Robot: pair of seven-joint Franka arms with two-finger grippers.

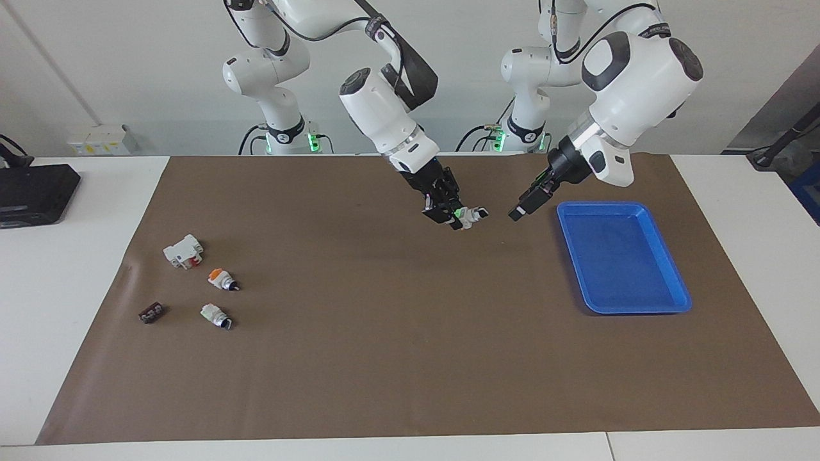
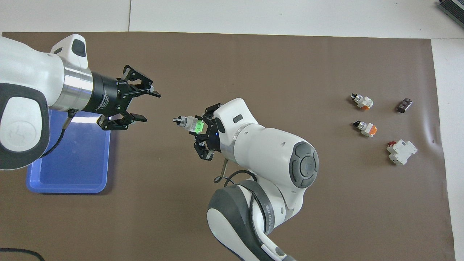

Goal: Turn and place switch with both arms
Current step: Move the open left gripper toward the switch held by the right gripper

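Note:
My right gripper (image 1: 456,216) is shut on the switch (image 1: 473,215), held in the air over the middle of the brown mat. The switch is white, its green block sits between the fingers and its black knob points toward the left gripper. In the overhead view the switch (image 2: 189,124) sticks out of the right gripper (image 2: 201,127). My left gripper (image 1: 520,210) is open and empty, in the air a short gap from the knob, beside the blue tray (image 1: 666,269). The overhead view shows the left gripper (image 2: 148,106) with its fingers spread.
The blue tray (image 2: 43,181) is empty, at the left arm's end. At the right arm's end lie an orange-ended switch (image 1: 221,278), another small switch (image 1: 215,315), a larger white block with red (image 1: 183,251) and a small dark part (image 1: 150,313). A black box (image 1: 32,192) sits off the mat.

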